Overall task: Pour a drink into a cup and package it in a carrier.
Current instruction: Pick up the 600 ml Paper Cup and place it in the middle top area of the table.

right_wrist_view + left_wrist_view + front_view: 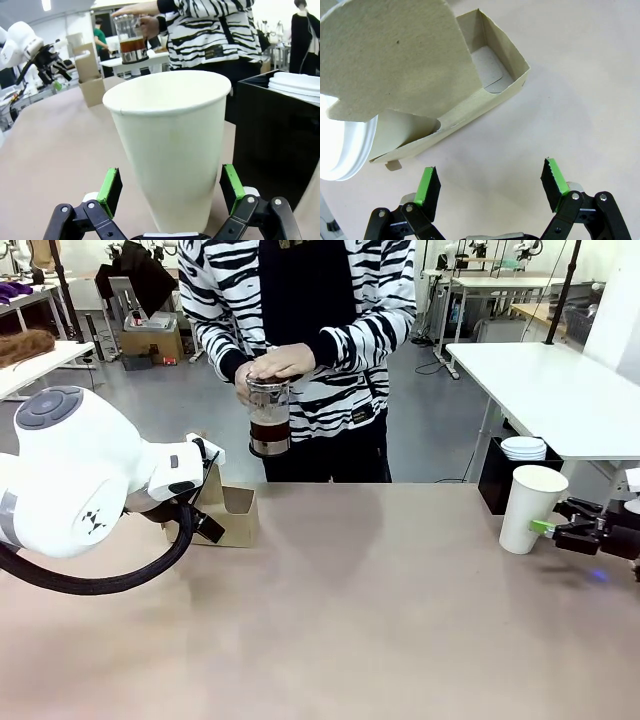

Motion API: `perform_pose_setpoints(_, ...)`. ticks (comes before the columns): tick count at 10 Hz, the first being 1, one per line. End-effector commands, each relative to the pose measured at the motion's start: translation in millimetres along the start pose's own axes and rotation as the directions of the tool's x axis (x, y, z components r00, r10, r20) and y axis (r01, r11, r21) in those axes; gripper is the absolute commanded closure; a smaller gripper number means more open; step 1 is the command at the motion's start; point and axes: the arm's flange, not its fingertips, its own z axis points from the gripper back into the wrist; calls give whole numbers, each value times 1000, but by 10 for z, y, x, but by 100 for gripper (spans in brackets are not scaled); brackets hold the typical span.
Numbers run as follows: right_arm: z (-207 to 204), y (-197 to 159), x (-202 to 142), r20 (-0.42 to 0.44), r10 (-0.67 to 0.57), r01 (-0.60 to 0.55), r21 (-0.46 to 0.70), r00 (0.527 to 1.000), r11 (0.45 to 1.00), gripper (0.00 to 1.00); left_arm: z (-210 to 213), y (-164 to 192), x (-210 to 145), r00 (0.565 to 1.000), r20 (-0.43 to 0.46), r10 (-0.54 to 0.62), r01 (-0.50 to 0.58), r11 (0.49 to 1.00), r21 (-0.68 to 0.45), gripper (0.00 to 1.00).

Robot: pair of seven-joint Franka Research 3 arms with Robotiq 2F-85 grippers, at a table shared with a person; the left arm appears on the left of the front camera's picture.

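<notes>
Cup (170, 145) stands inside the wide-open right gripper (171, 186), seemingly untouched; closing hard could crush or tip it. Left gripper (490, 177) hangs open, empty, near the carrier (500, 95). Drink (268, 430) sits in the jug (269, 400) the person (300, 300) holds across the table (380, 620).

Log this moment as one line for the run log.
left gripper: open, beside carrier | right gripper: open, jaws either side of cup | person's hands: holding jug of drink, far side
</notes>
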Motion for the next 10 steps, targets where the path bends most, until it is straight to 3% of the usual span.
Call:
perform_pose_setpoints(1,-121,-68,-3,13,6,-5,-27,1000,1000,0,2,-1,-1,1000,1,0,0,1000,-1,0)
perform_pose_setpoints(8,-387,-126,2,25,2,-2,-11,1000,1000,0,2,-1,-1,1000,1,0,0,1000,-1,0)
perform_pose_setpoints(9,-384,-132,-1,26,-11,11,-18,1000,1000,20,2,-1,-1,1000,1,0,0,1000,-1,0)
perform_pose_setpoints(10,-336,-164,11,13,-28,28,-10,1000,1000,20,2,-1,-1,1000,1,0,0,1000,-1,0)
